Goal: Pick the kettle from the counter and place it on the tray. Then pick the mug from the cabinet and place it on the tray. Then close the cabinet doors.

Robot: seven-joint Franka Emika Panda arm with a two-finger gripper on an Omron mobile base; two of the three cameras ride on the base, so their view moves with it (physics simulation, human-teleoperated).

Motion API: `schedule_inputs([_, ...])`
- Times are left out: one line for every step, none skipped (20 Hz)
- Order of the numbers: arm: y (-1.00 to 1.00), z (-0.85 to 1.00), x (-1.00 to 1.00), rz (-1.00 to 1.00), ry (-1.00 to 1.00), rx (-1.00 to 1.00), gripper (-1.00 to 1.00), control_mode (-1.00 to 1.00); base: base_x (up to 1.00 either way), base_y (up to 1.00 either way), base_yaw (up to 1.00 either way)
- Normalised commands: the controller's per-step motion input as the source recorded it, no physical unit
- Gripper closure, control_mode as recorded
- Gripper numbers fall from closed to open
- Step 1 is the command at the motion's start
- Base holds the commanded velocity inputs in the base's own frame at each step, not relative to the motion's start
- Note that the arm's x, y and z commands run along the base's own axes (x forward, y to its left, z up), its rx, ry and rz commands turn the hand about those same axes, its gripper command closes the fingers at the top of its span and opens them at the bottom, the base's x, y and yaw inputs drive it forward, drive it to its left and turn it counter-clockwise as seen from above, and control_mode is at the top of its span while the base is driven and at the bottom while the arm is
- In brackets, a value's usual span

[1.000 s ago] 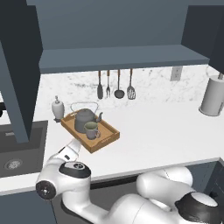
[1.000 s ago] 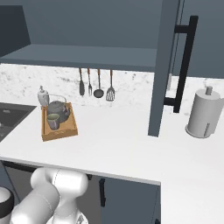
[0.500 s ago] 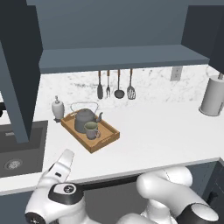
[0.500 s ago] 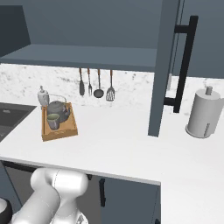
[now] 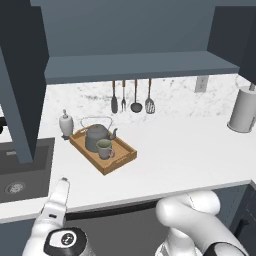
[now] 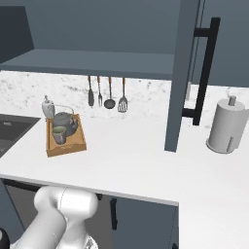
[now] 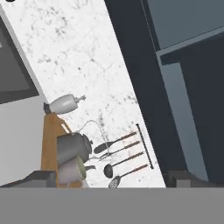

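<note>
Wooden tray [image 5: 121,160] w/ kettle [image 5: 95,137] + mug [image 5: 104,148] well ahead of hand [image 7: 109,178], wide open, empty.

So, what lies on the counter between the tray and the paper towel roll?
Nothing: between the tray and the paper towel roll the counter is bare; the open cabinet door hangs above. The right base view shows this.

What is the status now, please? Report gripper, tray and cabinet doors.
Gripper open, empty. Kettle and mug both on tray. Cabinet doors open, nothing blocking them.
</note>
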Motion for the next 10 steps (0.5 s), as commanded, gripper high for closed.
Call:
schedule_inputs([0.24, 0.2, -0.13, 0.0, -0.04, -0.19, -1.0, -1.0, 0.0, 0.0, 0.0])
schedule_inputs([0.24, 0.23, -0.13, -0.01, -0.04, -0.18, -1.0, -1.0, 0.0, 0.0, 0.0])
schedule_inputs([0.26, 0.33, -0.14, -0.01, -0.09, -0.17, -1.0, -1.0, 0.0, 0.0, 0.0])
schedule_inputs([0.3, 0.36, -0.1, -0.02, -0.09, -0.15, -1.0, -1.0, 0.0, 0.0, 0.0])
schedule_inputs([0.32, 0.39, -0.06, -0.03, -0.09, -0.12, -1.0, -1.0, 0.0, 0.0, 0.0])
schedule_inputs([0.39, 0.43, -0.03, -0.03, -0.06, -0.11, -1.0, -1.0, 0.0, 0.0, 0.0])
schedule_inputs([0.4, 0.42, 0.0, -0.04, -0.04, -0.09, -1.0, -1.0, 0.0, 0.0, 0.0])
schedule_inputs([0.48, 0.44, 0.0, -0.05, -0.06, -0.07, -1.0, -1.0, 0.0, 0.0, 0.0])
schedule_inputs([0.45, 0.39, 0.0, -0.06, -0.02, -0.07, -1.0, -1.0, 0.0, 0.0, 0.0])
schedule_inputs([0.49, 0.34, 0.0, -0.07, 0.0, -0.07, -1.0, -1.0, 0.0, 0.0, 0.0])
